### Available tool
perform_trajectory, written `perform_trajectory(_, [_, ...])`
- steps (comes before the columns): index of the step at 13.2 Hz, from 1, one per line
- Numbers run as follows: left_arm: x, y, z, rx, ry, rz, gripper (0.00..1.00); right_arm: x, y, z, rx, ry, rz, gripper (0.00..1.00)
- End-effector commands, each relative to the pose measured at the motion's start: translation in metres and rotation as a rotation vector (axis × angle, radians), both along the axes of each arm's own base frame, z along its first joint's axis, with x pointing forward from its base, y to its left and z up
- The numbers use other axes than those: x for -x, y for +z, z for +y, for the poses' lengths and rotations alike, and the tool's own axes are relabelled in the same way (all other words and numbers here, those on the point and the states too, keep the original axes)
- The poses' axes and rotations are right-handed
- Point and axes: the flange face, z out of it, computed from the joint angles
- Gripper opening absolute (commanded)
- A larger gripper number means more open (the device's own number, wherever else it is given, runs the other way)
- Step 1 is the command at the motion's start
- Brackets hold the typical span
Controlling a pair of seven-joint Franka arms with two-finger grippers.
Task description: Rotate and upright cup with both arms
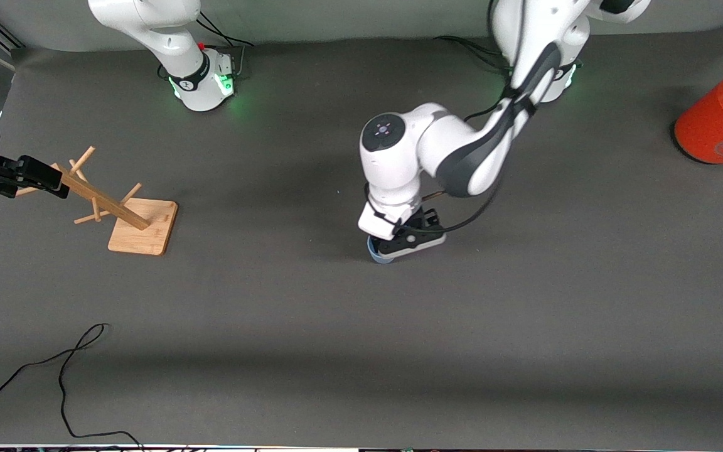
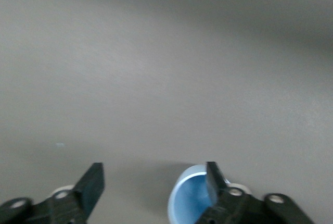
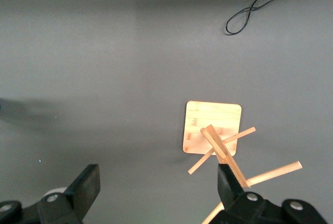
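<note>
Reaching low over the matte grey table point(image 1: 524, 326), left gripper point(image 2: 151, 193), jaws spread, one finger at small smooth pale-blue plastic cup point(image 2: 188, 199); right gripper point(image 3: 156, 193) waiting above slatted wooden peg rack point(image 3: 218, 143), jaws spread.

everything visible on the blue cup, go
The cup is small, pale blue, smooth plastic by its look, with no handle visible. In the front view only a sliver of it shows on the dark mat, under the left claw, near the table's middle. The left wrist view shows its round rim and blue inside, with one open finger at the rim; contact cannot be confirmed. Whether it lies or stands is unclear. The right claw waits over the wooden rack.
</note>
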Motion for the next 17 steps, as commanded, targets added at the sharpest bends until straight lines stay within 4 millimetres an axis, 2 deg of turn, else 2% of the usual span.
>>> perform_trajectory(1, [-0.031,0.093,0.093,-0.007,-0.034,0.028,1.0,0.006,0.004,-0.002,-0.001,0.042,-0.012,1.0])
perform_trajectory(3, [-0.043,0.133,0.157,-0.043,-0.06,0.051,1.0,0.006,0.004,-0.002,-0.001,0.033,-0.013,1.0])
perform_trajectory(5, [-0.053,0.16,0.222,-0.032,-0.104,0.093,1.0,0.006,0.004,-0.002,-0.001,0.031,-0.012,1.0])
perform_trajectory(6, [-0.056,0.169,0.247,0.002,-0.117,0.114,1.0,0.006,0.004,-0.002,-0.002,0.029,-0.012,1.0])
perform_trajectory(9, [-0.062,0.176,0.302,0.034,-0.136,0.157,1.0,0.006,0.003,-0.002,-0.002,0.014,-0.01,1.0])
perform_trajectory(11, [-0.06,0.177,0.318,0.071,-0.154,0.181,1.0,0.007,0.003,-0.002,-0.001,0.014,-0.01,1.0])
perform_trajectory(14, [-0.059,0.16,0.339,0.068,-0.188,0.241,1.0,0.008,0.001,-0.001,0.0,0.02,0.003,1.0])
perform_trajectory(17, [-0.041,0.177,0.355,0.112,-0.182,0.287,1.0,0.009,0.001,-0.003,0.014,0.03,0.005,1.0])
